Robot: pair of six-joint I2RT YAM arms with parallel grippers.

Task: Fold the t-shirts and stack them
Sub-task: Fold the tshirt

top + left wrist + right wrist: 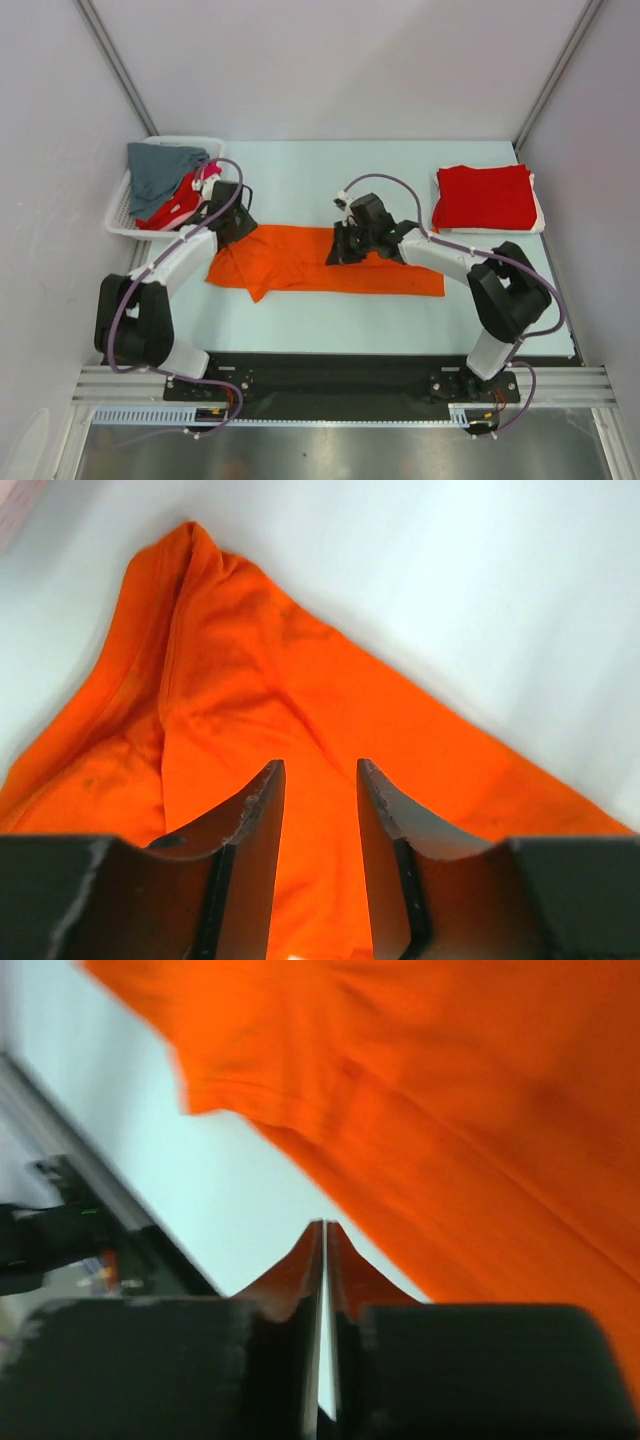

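Note:
A bright orange t-shirt [330, 265] lies spread across the middle of the table, its left end rumpled. It fills the left wrist view [250, 680] and the upper right of the right wrist view [450, 1090]. My left gripper [236, 224] hovers over the shirt's left end with its jaws open and nothing between them [320, 772]. My right gripper [343, 250] is over the middle of the shirt, toward its near edge, jaws shut and empty [324, 1226]. A folded red t-shirt [485, 196] lies at the back right. Grey [160, 168], red [172, 212] and pink [208, 172] t-shirts sit in the basket.
A white mesh basket [118, 222] stands at the back left, close to my left arm. The folded red shirt rests on a white layer [538, 216]. Grey walls and metal posts enclose the table. A black rail [330, 370] runs along the near edge.

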